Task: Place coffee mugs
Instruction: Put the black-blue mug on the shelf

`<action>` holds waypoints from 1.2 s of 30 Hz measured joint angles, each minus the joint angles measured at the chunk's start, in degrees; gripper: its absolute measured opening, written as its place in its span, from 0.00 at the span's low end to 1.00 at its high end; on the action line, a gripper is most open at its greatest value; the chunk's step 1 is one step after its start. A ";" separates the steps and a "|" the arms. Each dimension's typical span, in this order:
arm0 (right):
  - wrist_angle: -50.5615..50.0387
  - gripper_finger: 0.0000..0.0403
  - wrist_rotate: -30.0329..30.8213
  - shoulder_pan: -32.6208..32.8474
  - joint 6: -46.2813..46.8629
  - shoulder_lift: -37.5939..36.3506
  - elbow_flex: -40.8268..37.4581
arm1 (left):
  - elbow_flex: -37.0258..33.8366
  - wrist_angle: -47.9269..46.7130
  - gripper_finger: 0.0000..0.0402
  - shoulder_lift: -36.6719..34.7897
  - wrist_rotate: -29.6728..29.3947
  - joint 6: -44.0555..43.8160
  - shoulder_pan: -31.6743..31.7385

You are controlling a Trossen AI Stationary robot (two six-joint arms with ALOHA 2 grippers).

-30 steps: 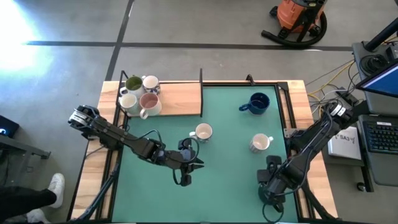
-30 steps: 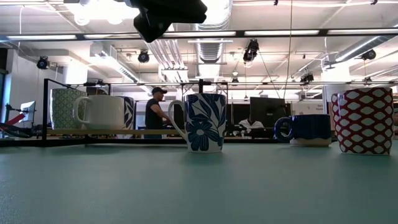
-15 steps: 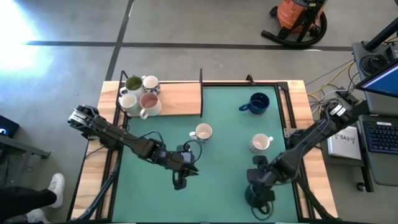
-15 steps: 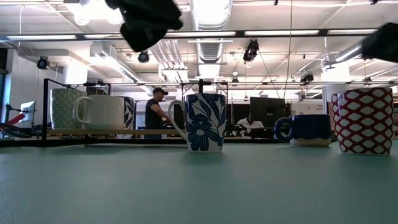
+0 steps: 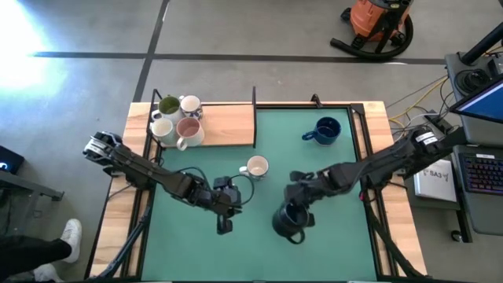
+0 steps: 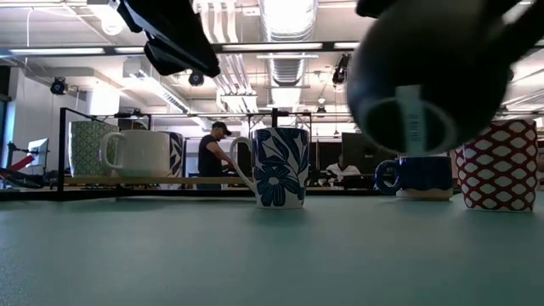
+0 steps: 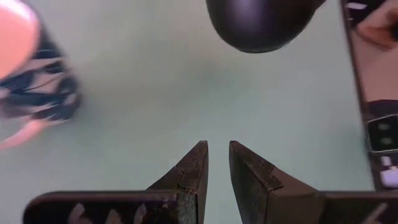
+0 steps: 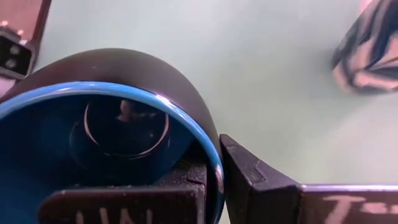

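Note:
My right gripper [image 5: 299, 206] reaches over the mat's middle, shut on a dark navy mug [image 5: 288, 222] with a blue rim, which looms large in the low view [image 6: 421, 81]. My left gripper [image 5: 222, 211] hovers to its left, empty, its fingers [image 7: 217, 146] almost together. A white mug with blue flowers [image 5: 255, 167] stands on its base on the mat. Another navy mug [image 5: 324, 130] stands far right. Several pale mugs [image 5: 177, 119] stand on the wooden board. A red-patterned mug [image 6: 497, 166] stands on the mat at the right of the low view; the right arm hides it in the high view. My right gripper holds the navy mug by its blue rim [image 8: 210, 155], with one finger [image 8: 183, 183] inside the mug and the other [image 8: 252, 168] outside the wall. The fingers come from the table's far right. The mug is lifted clear and tipped, its bottom [image 6: 408, 119] facing the near edge.
The wooden board [image 5: 228, 130] with a black frame sits at the far left. Green mat [image 5: 267, 251] lies bare along the near edge. A vacuum cleaner [image 5: 377, 23] stands on the floor beyond the table. A person [image 6: 211, 153] shows far off in the room.
My right gripper has swung from the near right corner toward the table's middle, carrying the navy mug up and to the left. The mug now fills the upper right of the low view. My left gripper has shifted slightly toward the table's left edge.

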 joint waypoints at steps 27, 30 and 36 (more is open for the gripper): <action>-2.70 0.03 -0.01 -11.35 -26.78 25.99 27.98 | -0.02 -16.08 0.12 -13.89 -10.15 0.84 -0.09; -2.45 0.03 0.07 -12.45 -29.69 27.95 31.05 | -0.02 -17.64 0.12 -14.39 -10.18 0.53 -0.07; -2.08 0.03 0.05 -14.88 -33.19 30.47 34.82 | -0.02 -23.33 0.12 -15.17 -10.20 -1.89 -0.07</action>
